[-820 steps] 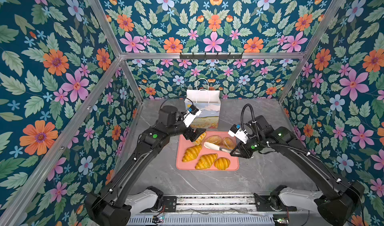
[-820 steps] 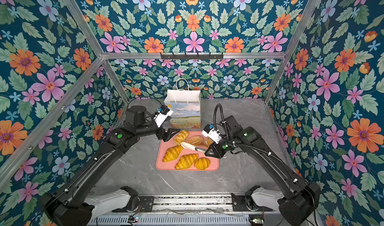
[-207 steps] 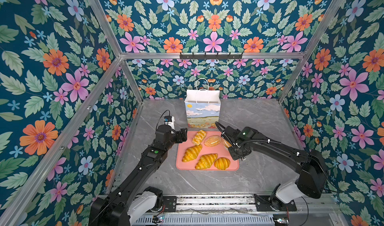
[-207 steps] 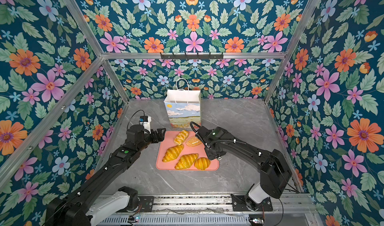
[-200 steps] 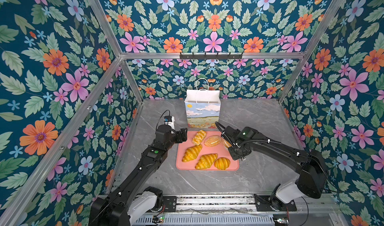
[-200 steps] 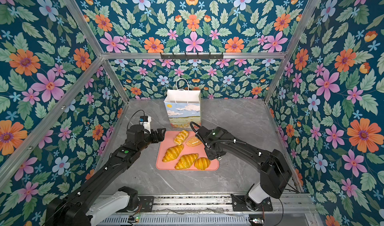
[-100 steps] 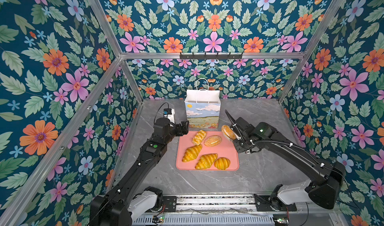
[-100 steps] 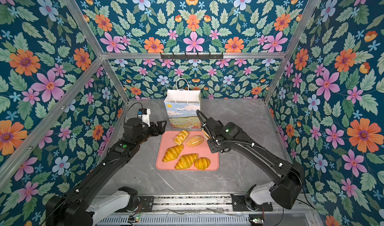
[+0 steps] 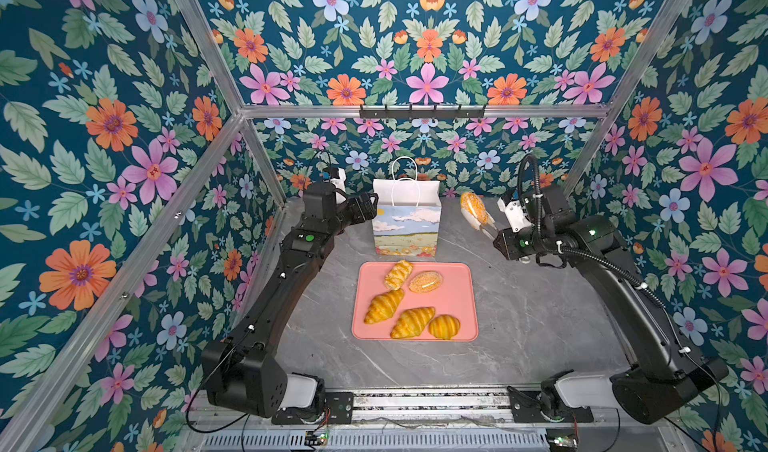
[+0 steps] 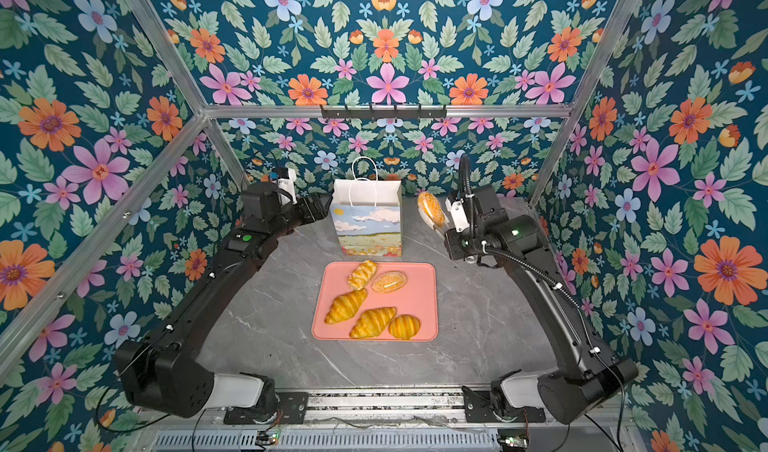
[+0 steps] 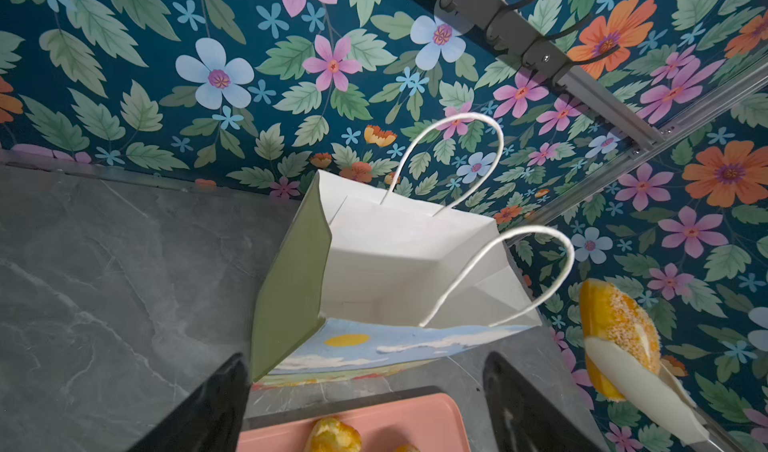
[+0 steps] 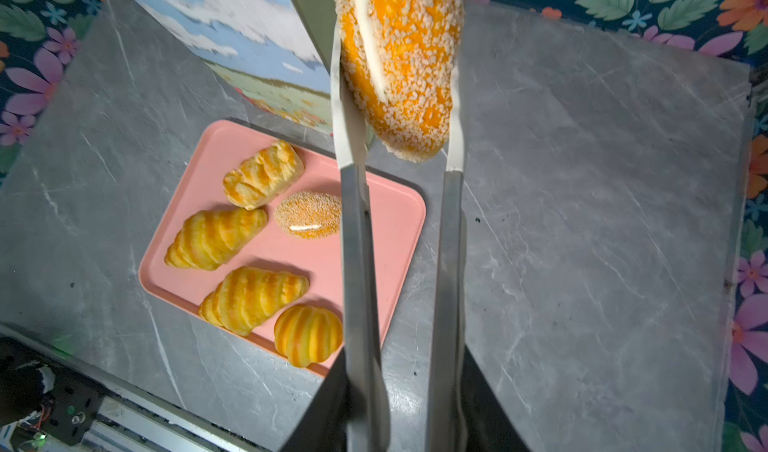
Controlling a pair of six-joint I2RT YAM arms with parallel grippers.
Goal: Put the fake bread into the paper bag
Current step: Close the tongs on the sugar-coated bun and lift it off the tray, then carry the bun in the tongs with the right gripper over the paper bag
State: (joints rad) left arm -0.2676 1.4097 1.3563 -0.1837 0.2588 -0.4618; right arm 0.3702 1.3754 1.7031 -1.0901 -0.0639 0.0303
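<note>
The paper bag (image 9: 406,225) stands upright behind the pink tray, its mouth open in the left wrist view (image 11: 395,254). My right gripper (image 12: 401,387) is shut on metal tongs (image 12: 353,221), which pinch a speckled oval bun (image 9: 473,208) in the air to the right of the bag's top. My left gripper (image 9: 368,209) is open and empty beside the bag's upper left corner. Several more pieces of fake bread lie on the tray: a braided piece (image 9: 398,274), a speckled bun (image 9: 424,281), two croissants (image 9: 384,306) and a round striped bun (image 9: 444,326).
The pink tray (image 9: 457,300) lies mid-table on the grey marble top. Flowered walls close in the back and both sides, and a hook rail (image 9: 422,111) runs along the back wall above the bag.
My right arm has lifted the tongs with the speckled bun off the tray, up and back to the bag's right. My left gripper has moved back to the bag's left corner.
</note>
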